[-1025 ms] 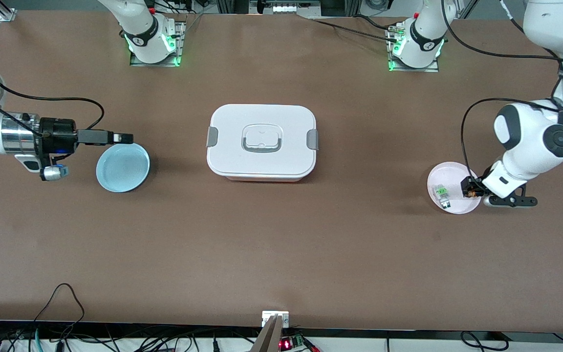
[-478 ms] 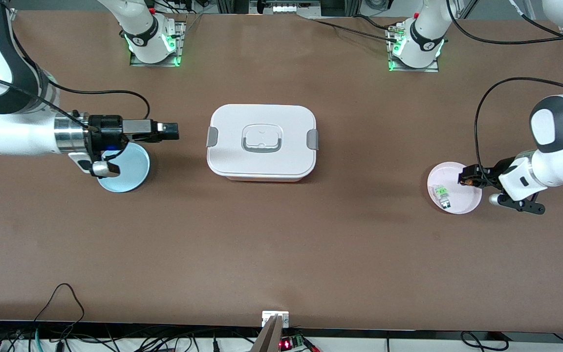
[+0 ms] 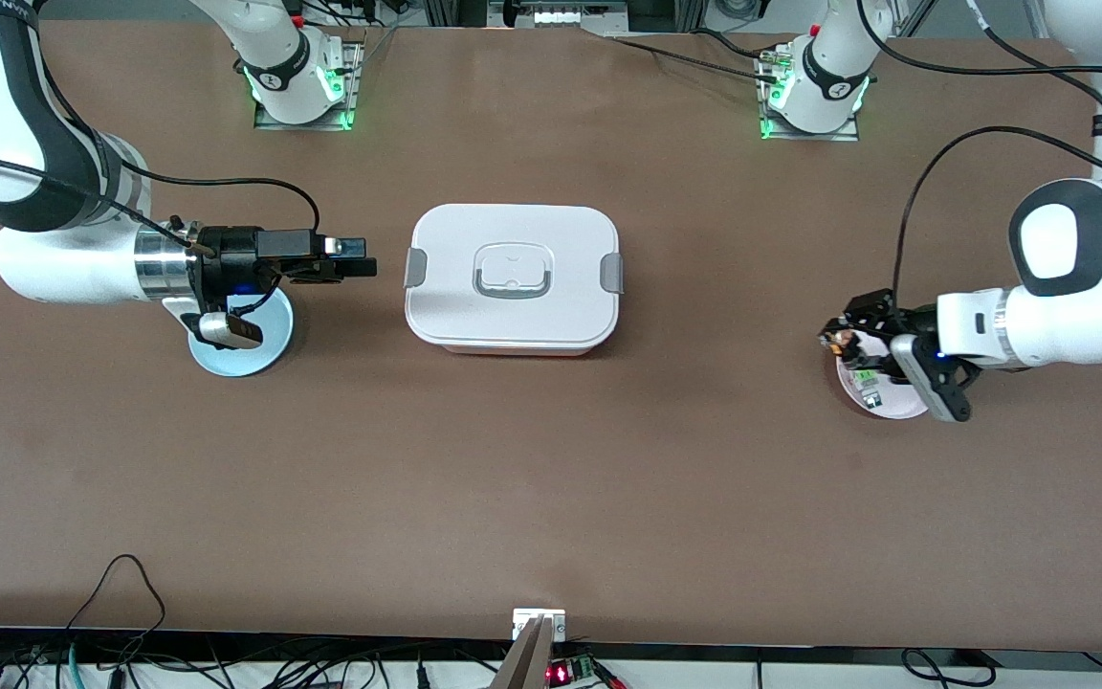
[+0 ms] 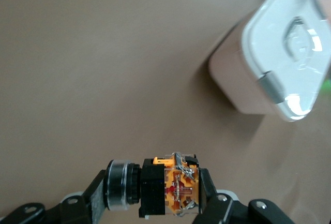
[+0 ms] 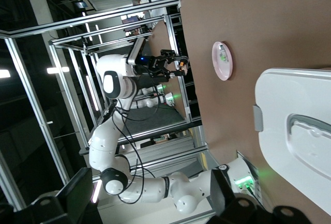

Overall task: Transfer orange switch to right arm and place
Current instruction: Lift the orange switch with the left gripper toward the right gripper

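Note:
My left gripper (image 3: pixel 839 337) is shut on the orange switch (image 3: pixel 835 338) and holds it in the air over the edge of the pink plate (image 3: pixel 886 404). In the left wrist view the switch (image 4: pixel 170 189) sits between the two fingers (image 4: pixel 85 199), with its orange part and round black end showing. My right gripper (image 3: pixel 358 259) is open and empty, level with the table, between the blue plate (image 3: pixel 264 346) and the white box (image 3: pixel 513 277). The right wrist view shows its open fingers (image 5: pixel 77 188) and, farther off, the left gripper with the switch (image 5: pixel 182 64).
A small green-and-clear component (image 3: pixel 865 380) lies on the pink plate. The closed white lidded box with grey clips stands at the table's middle. Cables and a small board lie along the table edge nearest the front camera.
My left gripper has lifted the orange switch off the pink plate and turned and moved toward the box. My right gripper has moved from beside the blue plate toward the box.

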`<state>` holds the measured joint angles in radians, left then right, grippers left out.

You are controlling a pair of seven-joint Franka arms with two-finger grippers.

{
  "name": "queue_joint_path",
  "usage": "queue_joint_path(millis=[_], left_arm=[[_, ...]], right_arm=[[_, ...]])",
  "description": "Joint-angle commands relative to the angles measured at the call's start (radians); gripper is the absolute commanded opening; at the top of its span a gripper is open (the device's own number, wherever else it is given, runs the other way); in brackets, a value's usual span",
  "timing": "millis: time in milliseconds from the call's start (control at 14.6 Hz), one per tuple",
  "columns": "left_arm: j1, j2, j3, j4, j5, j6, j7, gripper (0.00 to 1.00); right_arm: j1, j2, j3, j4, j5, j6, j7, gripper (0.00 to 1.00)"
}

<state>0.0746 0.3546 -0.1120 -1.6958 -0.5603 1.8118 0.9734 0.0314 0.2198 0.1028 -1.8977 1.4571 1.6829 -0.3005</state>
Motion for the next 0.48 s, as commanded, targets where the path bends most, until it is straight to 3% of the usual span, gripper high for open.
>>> queue_joint_path(millis=[0,137,410], left_arm=[[0.01,0.021,-0.076,0.019,-0.152,-0.02,0.155,0.0],[0.008,0.044,-0.127,0.019,-0.339,-0.014,0.246,0.0],[-0.03,0.073,-0.147,0.024,-0.623,0.004,0.479,0.0]], right_arm=[[0.002,-0.01,0.018,-0.015,0.077,0.029,-0.023,1.0],[0.01,-0.007,0.038,-0.015,0.078,0.066,-0.025,1.0],[0.019,-0.002,0.064,-0.035,0.08,0.092,-0.014,1.0]])
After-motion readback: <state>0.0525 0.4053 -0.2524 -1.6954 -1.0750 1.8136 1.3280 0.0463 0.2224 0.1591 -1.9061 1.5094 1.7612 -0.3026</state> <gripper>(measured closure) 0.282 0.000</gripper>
